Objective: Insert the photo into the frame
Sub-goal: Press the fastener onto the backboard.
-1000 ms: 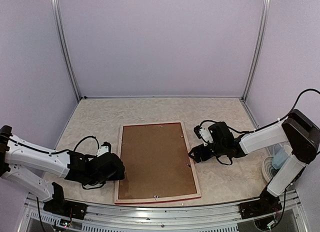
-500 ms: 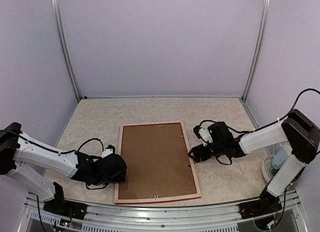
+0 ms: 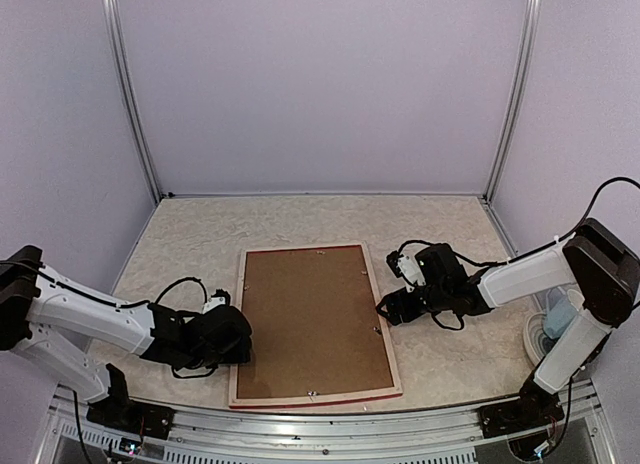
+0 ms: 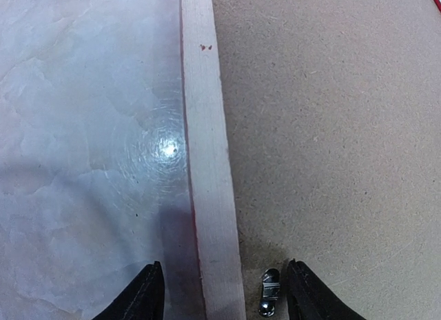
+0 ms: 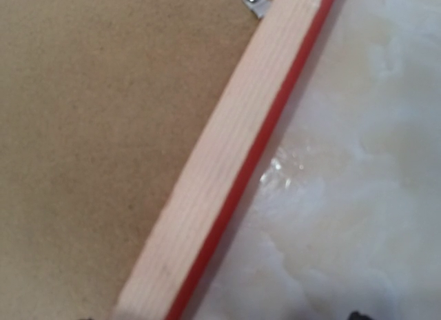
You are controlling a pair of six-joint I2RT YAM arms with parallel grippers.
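Face-down red-fronted, pale-wood rectangular frame [image 4: 207, 161] is straddled by left gripper [image 4: 226, 292] and right gripper [image 3: 388, 310], fingers parted; small metal clip [image 4: 269, 292] is seemingly to be turned next.

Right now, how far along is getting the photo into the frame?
Done, apparently: the frame lies face down with the brown backing board seated in it; the photo is out of sight, perhaps underneath. In hand: the open left end effector straddles its left rail beside a metal tab; the right end effector hovers at the right rail. Left: probably securing the tabs.
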